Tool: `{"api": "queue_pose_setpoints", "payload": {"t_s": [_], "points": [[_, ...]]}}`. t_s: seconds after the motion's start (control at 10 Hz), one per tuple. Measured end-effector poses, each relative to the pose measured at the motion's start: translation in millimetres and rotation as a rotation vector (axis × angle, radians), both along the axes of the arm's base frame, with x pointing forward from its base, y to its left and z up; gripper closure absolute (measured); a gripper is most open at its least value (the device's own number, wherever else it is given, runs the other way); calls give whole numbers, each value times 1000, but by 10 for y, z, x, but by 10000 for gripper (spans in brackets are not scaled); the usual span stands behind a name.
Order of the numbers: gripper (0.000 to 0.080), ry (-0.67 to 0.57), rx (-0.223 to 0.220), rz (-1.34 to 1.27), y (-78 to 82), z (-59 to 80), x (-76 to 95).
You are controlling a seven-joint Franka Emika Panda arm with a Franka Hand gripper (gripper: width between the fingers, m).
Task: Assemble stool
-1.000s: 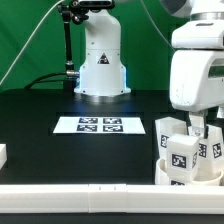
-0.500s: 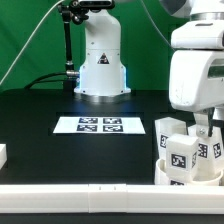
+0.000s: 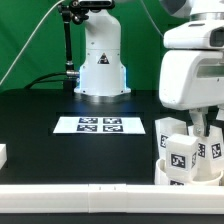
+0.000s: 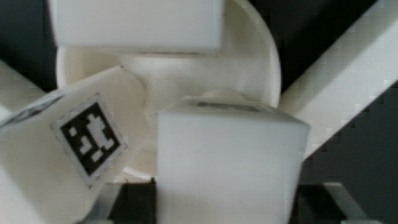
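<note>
The white stool seat (image 3: 163, 173) lies at the exterior view's right with stubby tagged legs (image 3: 181, 152) standing up from it. My gripper (image 3: 203, 128) reaches down among them from above. In the wrist view a white leg (image 4: 222, 140) fills the space between my fingers (image 4: 135, 203), whose dark pads sit against both of its sides, so my gripper (image 4: 221, 205) looks shut on it. A tagged leg (image 4: 75, 130) stands beside it, another leg (image 4: 139, 22) stands farther off, and the seat's pale surface (image 4: 249, 62) lies behind.
The marker board (image 3: 100, 125) lies mid-table. The arm's white base (image 3: 101, 65) stands behind it. The long white border rail (image 3: 80, 190) runs along the front edge. A small white part (image 3: 3, 155) sits at the exterior view's far left.
The hand looks turned a little. The seat and the other visible legs have not moved, but the leg in my gripper has turned a little with the hand.
</note>
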State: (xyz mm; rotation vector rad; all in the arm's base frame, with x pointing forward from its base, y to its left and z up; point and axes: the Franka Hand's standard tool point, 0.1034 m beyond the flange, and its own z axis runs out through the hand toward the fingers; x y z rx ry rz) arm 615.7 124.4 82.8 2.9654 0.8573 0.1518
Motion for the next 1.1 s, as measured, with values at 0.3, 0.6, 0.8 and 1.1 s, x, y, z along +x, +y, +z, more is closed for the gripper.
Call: {"api": "queue_pose_setpoints", "payload": {"t_s": [0.3, 0.6, 0.8, 1.1], "points": [[455, -2, 73, -435, -9, 3, 4], [455, -6, 114, -777, 39, 7, 2], [455, -7, 127, -888, 44, 10, 4], [455, -3, 155, -1087, 49, 12, 7]]}}
